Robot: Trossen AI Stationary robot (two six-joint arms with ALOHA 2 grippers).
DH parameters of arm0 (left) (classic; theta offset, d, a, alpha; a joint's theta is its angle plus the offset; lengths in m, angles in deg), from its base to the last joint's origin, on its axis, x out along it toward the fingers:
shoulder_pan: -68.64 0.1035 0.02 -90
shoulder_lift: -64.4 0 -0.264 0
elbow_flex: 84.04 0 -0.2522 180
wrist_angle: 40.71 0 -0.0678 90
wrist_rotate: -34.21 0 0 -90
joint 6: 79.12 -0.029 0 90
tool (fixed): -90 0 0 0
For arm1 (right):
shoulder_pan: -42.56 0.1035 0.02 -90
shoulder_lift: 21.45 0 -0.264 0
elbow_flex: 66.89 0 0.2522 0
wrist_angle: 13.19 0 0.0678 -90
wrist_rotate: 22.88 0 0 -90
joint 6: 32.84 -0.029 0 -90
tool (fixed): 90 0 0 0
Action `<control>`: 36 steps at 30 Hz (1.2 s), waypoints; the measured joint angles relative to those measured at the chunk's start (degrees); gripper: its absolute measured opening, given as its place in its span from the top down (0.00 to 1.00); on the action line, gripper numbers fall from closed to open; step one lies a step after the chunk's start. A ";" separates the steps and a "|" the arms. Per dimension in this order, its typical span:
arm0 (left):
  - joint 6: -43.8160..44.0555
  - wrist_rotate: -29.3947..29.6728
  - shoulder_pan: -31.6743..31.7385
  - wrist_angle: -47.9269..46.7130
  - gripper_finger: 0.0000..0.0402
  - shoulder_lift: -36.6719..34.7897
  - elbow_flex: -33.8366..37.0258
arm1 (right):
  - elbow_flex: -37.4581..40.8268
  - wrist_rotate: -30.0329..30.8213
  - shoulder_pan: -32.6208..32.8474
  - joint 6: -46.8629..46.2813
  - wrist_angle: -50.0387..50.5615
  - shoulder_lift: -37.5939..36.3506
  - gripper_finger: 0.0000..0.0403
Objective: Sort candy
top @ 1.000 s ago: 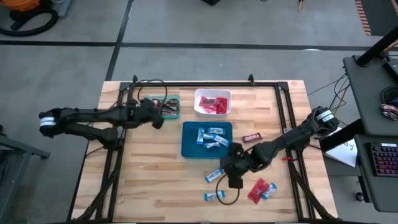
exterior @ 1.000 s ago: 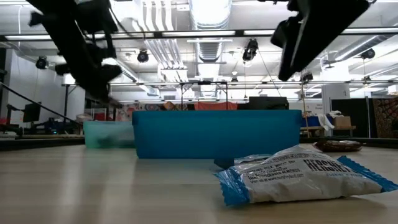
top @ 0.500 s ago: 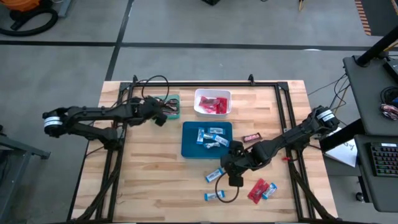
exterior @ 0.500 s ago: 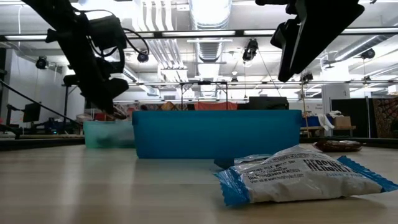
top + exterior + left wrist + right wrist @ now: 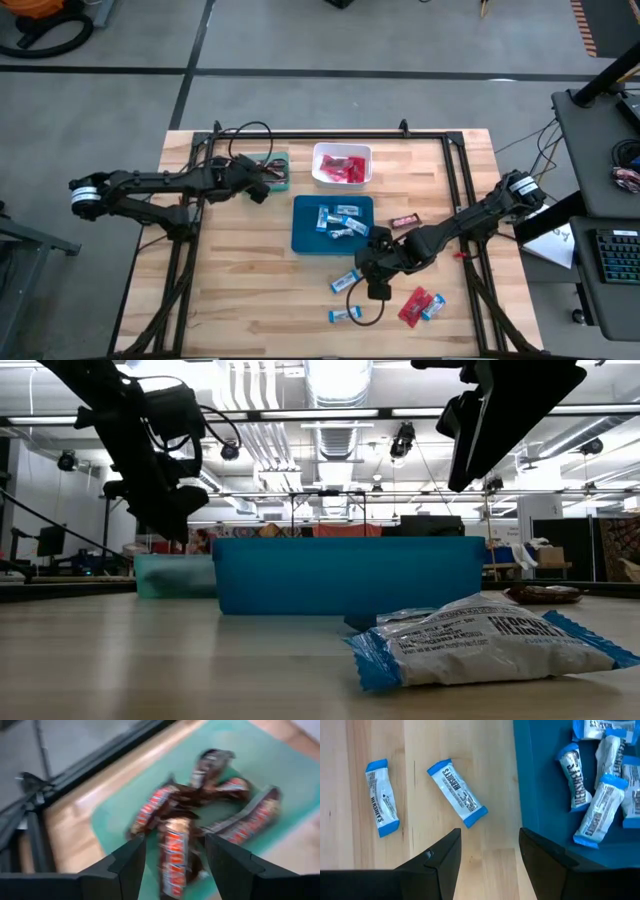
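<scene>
Pale matt wood table (image 5: pixel 250 290), glossy crinkled candy (image 5: pixel 457 793) wrappers, smooth plastic blue tray (image 5: pixel 303 238)

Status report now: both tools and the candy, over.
Left tool open over brown bars in green tray. Right tool open, empty, above blue-and-white bar beside blue tray. Nothing blocking.

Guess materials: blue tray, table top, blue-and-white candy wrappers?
Blue tray: probably molded plastic, matte, uniform colour, smooth straight wall in the low view.
Table top: wood, likely butcher-block, with visible plank seams and grain, light sheen.
Blue-and-white candy wrappers: apparently thin plastic film, slightly glossy, wrinkled with crimped ends.
</scene>
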 joint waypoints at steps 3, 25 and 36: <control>-0.06 -3.92 -1.27 -0.11 0.53 -1.01 -1.18 | 0.00 -0.02 0.00 -2.11 1.41 -0.08 0.53; -6.22 -6.10 -34.94 14.91 0.53 -2.33 -8.22 | 0.00 -9.56 2.69 -17.88 15.97 -0.74 0.53; -6.90 -6.05 -37.25 17.86 0.53 -2.33 -8.22 | 1.06 -12.04 12.95 -11.04 15.89 -0.63 0.53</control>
